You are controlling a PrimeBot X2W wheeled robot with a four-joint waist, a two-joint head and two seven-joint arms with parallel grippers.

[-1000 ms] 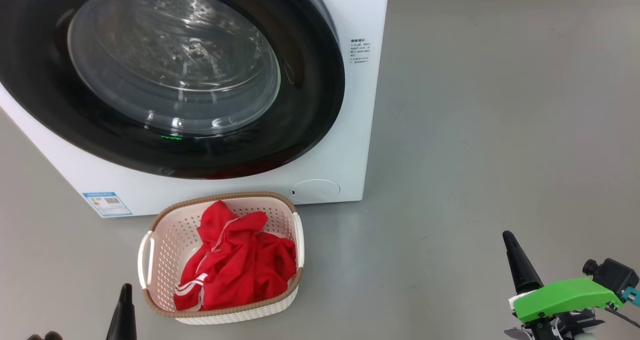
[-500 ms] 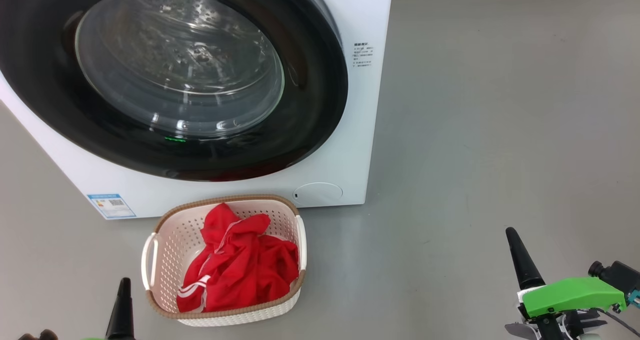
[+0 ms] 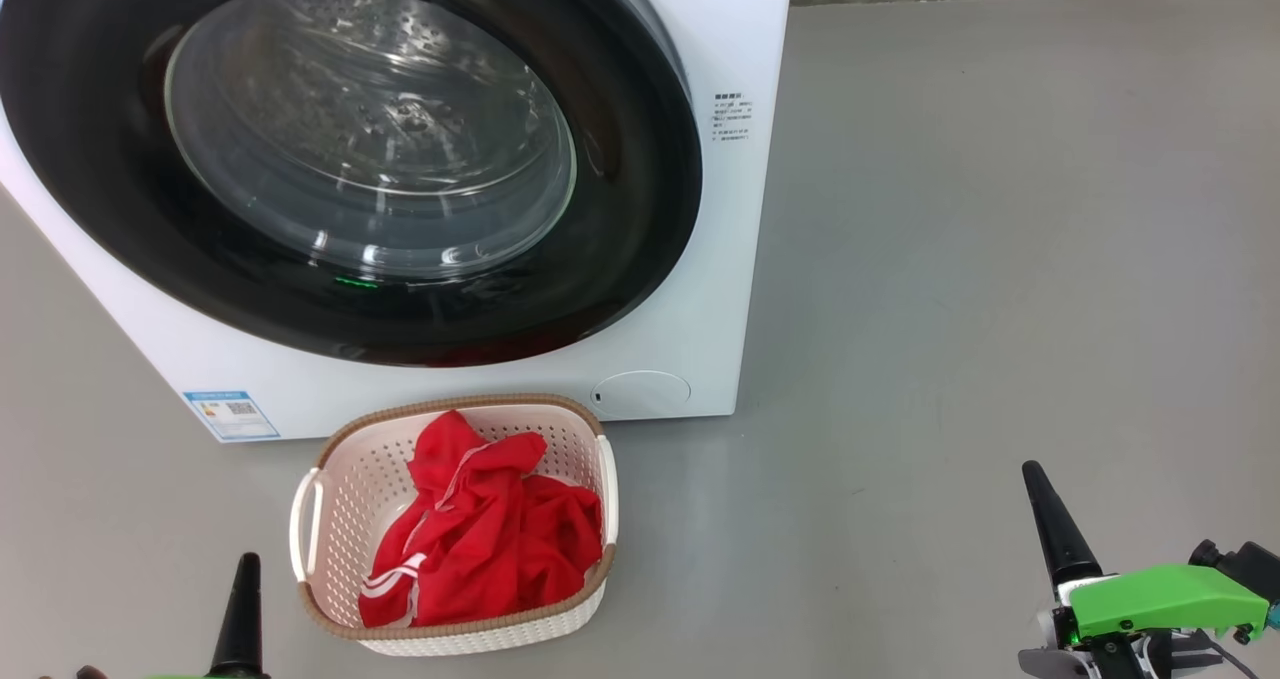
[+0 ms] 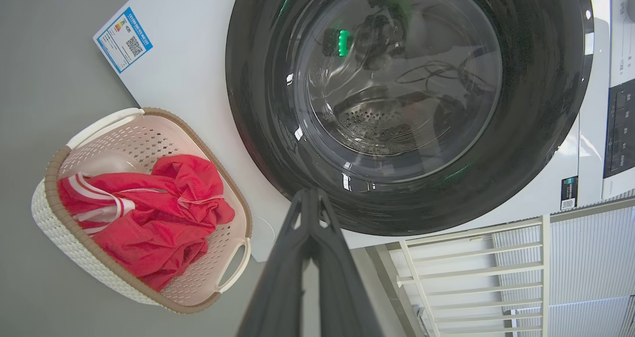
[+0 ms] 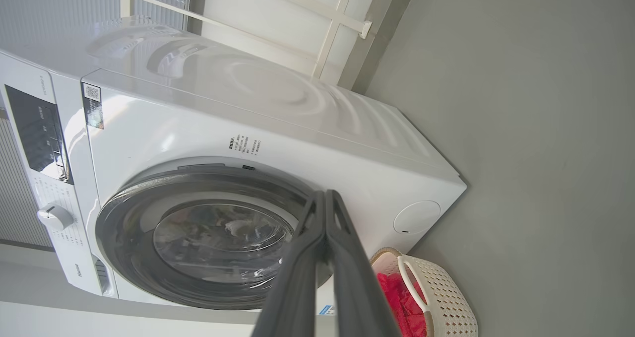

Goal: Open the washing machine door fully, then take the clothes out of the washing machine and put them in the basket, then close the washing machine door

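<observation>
The white washing machine [image 3: 720,39] stands ahead with its big black-rimmed door [image 3: 640,209] shut flat against the front; the steel drum shows through the glass. On the floor before it sits the cream basket [image 3: 340,479] holding the red striped clothes [image 3: 490,539]. My left gripper [image 3: 243,599] is shut and empty, low at the bottom left beside the basket. My right gripper [image 3: 1045,519] is shut and empty, far to the right over bare floor. The left wrist view shows the door [image 4: 545,128], the basket [image 4: 64,247] and the clothes [image 4: 149,218]; the right wrist view shows the machine [image 5: 297,128] and basket [image 5: 446,297].
Grey floor [image 3: 1000,259] stretches wide to the right of the machine. A blue label [image 3: 230,414] and a round white cap [image 3: 640,394] sit low on the machine's front. A white window frame [image 4: 471,267] and wall lie behind the machine.
The whole head picture has slid slightly down and right, so the camera moved. The right gripper has held about the same place; door, basket and clothes stay as they were.
</observation>
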